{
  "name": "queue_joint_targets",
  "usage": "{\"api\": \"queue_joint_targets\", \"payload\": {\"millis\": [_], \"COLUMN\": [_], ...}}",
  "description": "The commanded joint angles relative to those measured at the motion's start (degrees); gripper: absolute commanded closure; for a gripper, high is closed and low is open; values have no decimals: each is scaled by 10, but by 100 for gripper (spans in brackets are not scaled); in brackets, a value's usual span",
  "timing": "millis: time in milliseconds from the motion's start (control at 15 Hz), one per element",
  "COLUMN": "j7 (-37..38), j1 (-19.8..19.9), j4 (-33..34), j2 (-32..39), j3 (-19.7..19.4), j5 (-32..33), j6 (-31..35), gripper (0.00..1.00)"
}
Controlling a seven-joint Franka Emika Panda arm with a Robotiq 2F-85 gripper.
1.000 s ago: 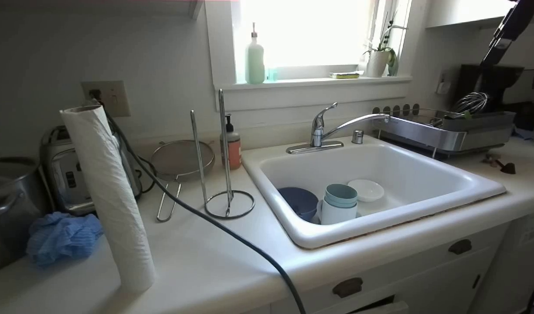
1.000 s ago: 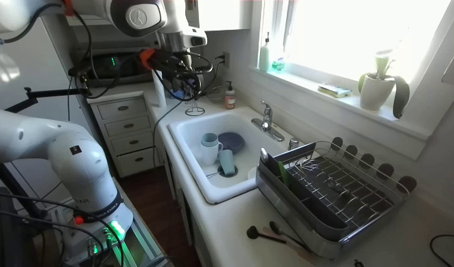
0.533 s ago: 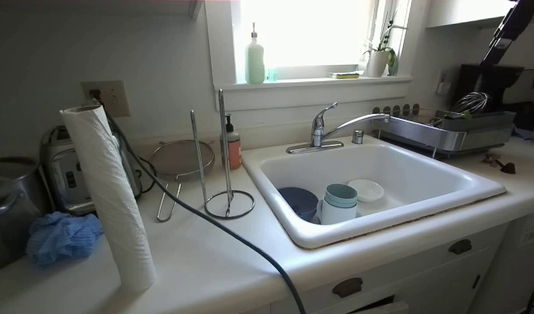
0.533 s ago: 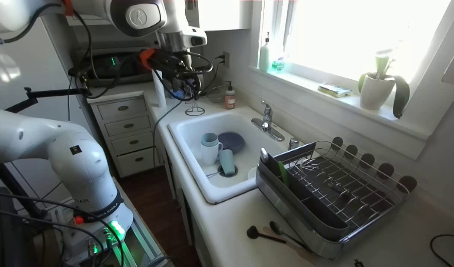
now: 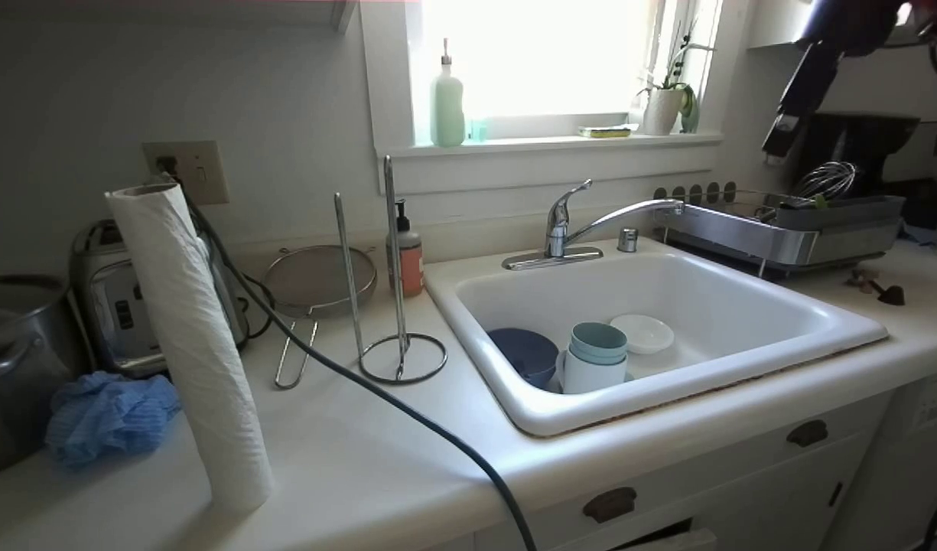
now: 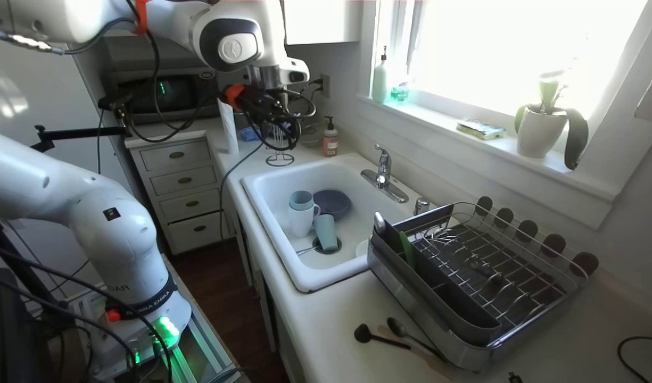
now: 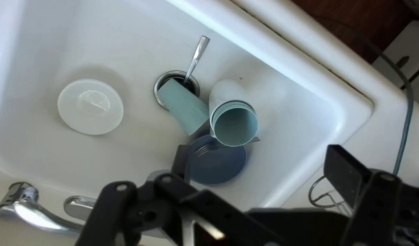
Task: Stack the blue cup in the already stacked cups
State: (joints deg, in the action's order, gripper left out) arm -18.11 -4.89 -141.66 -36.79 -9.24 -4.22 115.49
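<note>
A light-blue cup (image 7: pixel 183 106) lies on its side over the sink drain, and it also shows in an exterior view (image 6: pixel 326 233). Beside it stands a white mug (image 6: pixel 303 221) with light-blue cups (image 7: pixel 235 124) nested in it, open end up. The stack also shows in an exterior view (image 5: pixel 598 342), where the mug hides most of the lying cup. My gripper (image 7: pixel 260 162) is open with nothing between its fingers. It is high above the sink (image 6: pixel 275 266), apart from the cups. In an exterior view the gripper (image 6: pixel 288 141) is partly hidden by cables.
A dark blue bowl (image 7: pixel 219 165) with a fork and a white dish (image 7: pixel 90 106) lie in the sink. A spoon (image 7: pixel 197 56) rests in the drain. The faucet (image 6: pixel 381 167), dish rack (image 6: pixel 464 282) and wire paper-towel stand (image 5: pixel 401 356) are around the sink.
The arm and gripper have moved lower and towards the sink within the last half second. The cups and other things have not moved.
</note>
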Motion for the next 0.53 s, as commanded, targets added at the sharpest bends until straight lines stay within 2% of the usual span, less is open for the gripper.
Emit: {"api": "queue_joint_targets", "payload": {"millis": [0,267,467], "j7": [61,136,200], "j1": [-7,2,16], "j4": [39,43,45], "j2": [99,174,229], "j3": [38,86,107], "j5": [-39,-26,-5], "j6": [40,110,172], "gripper": [0,0,0]}}
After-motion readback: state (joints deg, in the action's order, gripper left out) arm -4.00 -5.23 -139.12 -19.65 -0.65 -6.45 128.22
